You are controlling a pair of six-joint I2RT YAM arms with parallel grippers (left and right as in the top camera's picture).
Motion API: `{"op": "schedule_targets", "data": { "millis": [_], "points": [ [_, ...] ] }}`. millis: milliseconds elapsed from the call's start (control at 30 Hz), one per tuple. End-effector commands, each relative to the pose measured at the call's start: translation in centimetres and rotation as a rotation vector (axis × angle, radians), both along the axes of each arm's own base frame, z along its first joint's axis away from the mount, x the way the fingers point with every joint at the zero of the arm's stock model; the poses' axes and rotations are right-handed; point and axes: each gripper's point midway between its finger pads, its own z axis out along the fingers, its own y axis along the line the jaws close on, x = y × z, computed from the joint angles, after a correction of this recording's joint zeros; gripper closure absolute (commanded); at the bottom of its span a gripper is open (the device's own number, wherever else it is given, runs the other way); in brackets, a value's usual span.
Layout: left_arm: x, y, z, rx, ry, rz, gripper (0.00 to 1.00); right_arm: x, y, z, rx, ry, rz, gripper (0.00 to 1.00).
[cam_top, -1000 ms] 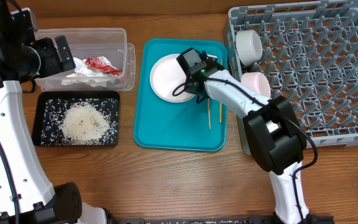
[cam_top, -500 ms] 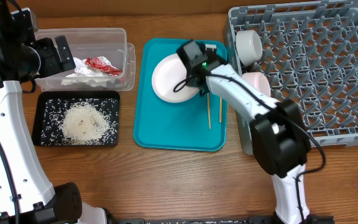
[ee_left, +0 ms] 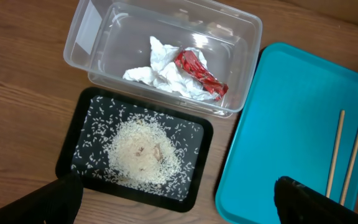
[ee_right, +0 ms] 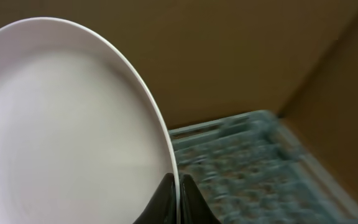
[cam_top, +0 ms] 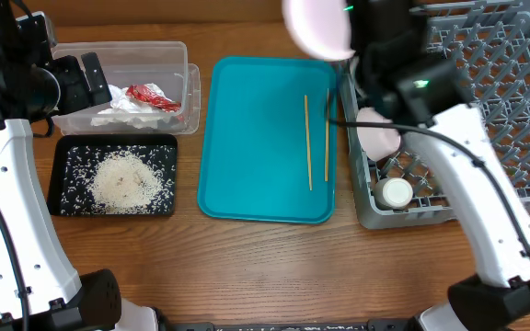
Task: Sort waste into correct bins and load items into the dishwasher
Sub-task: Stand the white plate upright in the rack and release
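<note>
Lifted off the teal tray [cam_top: 247, 184] since the earlier frames, the white plate [cam_top: 318, 26] is now held high at the far edge of the scene, above the far left corner of the dish rack [cam_top: 486, 110]. Its rim is pinched between the closed fingers of the right gripper [ee_right: 178, 186]. In the right wrist view the plate is seen tilted, its broad face in sight, with the rack blurred behind it.

Only the two chopsticks [cam_top: 308, 142] are left on the teal tray, laid side by side along its right side and pointing near to far. A pale bowl [cam_top: 377, 133] is seen in the left part of the rack, partly covered by the right arm. A small white cup [cam_top: 397, 192] sits in the rack's near left corner.

The left gripper [ee_left: 176, 193] is held wide apart and empty above the left side of the table [cam_top: 265, 267]. Below it, the clear tub [ee_left: 98, 25] holds the red wrapper [ee_left: 199, 73] and the crumpled paper [ee_left: 160, 78], which touch each other. Just near of the tub, the black tray [ee_left: 79, 143] carries a heap of rice [ee_left: 143, 149], with loose grains scattered around it.
</note>
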Motion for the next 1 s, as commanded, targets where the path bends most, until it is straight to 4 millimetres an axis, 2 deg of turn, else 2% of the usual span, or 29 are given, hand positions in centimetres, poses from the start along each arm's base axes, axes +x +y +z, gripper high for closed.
{"op": "schedule_targets", "data": {
  "millis": [0, 167, 333, 467, 667, 767, 867, 967],
  "points": [
    [0.2, 0.1, -0.2, 0.005, 0.002, 0.002, 0.0, 0.1, -5.1, -0.4, -0.217, 0.087, -0.144, 0.96],
    [0.2, 0.1, -0.2, 0.005, 0.002, 0.002, 0.0, 1.0, -10.6, -1.6, -0.302, 0.175, -0.22, 0.96],
    [0.2, 0.1, -0.2, 0.005, 0.002, 0.002, 0.0, 3.2, -13.7, -4.4, -0.41, 0.296, -0.235, 0.96],
    [0.2, 0.1, -0.2, 0.005, 0.002, 0.002, 0.0, 5.3, -14.4, -6.8, -0.464, 0.347, -0.224, 0.96],
    [0.2, 0.1, -0.2, 0.005, 0.002, 0.002, 0.0, 7.8, -14.2, -11.0, -0.51, 0.417, -0.199, 0.96],
    [0.2, 0.1, -0.2, 0.005, 0.002, 0.002, 0.0, 8.3, -14.4, -13.2, -0.527, 0.462, -0.207, 0.96],
    [0.2, 0.1, -0.2, 0.005, 0.002, 0.002, 0.0, 8.4, -14.8, -14.5, -0.546, 0.49, -0.233, 0.96],
    [0.2, 0.1, -0.2, 0.005, 0.002, 0.002, 0.0, 8.4, -14.9, -14.9, -0.549, 0.501, -0.234, 0.96]
  ]
}}
